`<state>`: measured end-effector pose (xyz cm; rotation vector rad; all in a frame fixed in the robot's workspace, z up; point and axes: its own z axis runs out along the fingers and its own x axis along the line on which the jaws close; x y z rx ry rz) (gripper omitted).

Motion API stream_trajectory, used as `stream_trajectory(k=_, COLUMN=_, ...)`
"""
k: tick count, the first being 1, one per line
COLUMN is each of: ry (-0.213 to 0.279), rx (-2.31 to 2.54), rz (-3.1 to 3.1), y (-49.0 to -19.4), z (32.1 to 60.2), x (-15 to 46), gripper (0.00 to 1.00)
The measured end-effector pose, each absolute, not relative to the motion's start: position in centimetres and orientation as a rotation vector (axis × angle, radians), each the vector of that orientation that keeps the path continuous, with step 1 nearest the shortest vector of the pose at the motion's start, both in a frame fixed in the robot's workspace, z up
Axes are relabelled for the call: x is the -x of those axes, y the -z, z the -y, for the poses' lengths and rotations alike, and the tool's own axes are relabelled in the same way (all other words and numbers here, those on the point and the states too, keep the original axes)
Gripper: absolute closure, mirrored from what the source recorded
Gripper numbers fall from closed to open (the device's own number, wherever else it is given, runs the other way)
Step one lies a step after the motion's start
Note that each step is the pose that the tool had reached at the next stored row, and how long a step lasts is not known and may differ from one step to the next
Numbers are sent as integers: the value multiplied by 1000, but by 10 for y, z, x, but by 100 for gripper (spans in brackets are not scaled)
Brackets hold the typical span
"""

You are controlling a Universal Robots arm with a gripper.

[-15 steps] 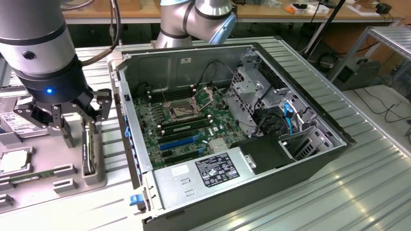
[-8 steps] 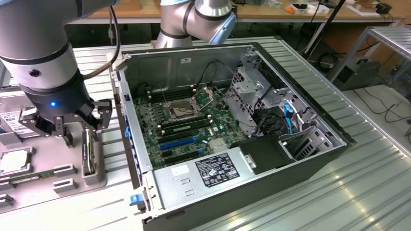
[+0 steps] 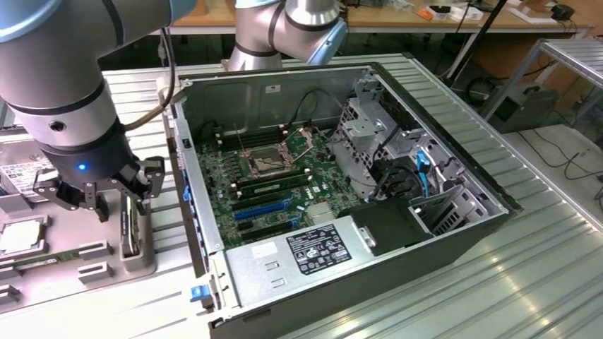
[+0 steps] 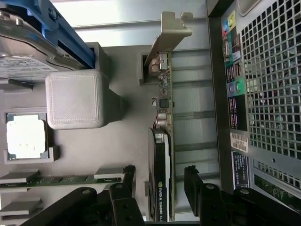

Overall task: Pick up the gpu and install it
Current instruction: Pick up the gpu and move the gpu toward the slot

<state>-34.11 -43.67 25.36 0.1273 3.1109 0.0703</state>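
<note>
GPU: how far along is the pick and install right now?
Done: the gripper is positioned over the gpu, open fingers straddling it with gaps either side. In hand: nothing; the card stands on edge in the grey fixture. Left: grasping, lifting and seating it; the blue slots in the case are bare.

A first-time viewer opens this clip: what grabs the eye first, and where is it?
The open computer case lies mid-frame in the exterior view, its motherboard exposed. At that view's left the gripper hangs open over a grey holder, its fingers either side of the gpu, which stands on edge, not yet gripped.
</note>
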Motion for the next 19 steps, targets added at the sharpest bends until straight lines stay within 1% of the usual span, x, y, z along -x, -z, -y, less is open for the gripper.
stream_trajectory(k=6, ry=-70, rx=-127, rz=-3111, y=-251, z=436, x=341, gripper=46)
stream_trajectory(k=8, ry=-70, rx=-127, rz=-3111, y=-249, z=430, x=341, gripper=46)
stream_trajectory(k=14, ry=-70, rx=-127, rz=-3111, y=-249, z=429, x=341, gripper=46)
stream_trajectory(k=16, ry=-70, rx=-127, rz=-3111, y=-249, z=429, x=341, gripper=47)
stream_trajectory(k=17, ry=-70, rx=-127, rz=-3111, y=-249, z=429, x=341, gripper=61)
stream_trajectory(k=19, ry=-69, rx=-127, rz=-3111, y=-248, z=429, x=341, gripper=61)
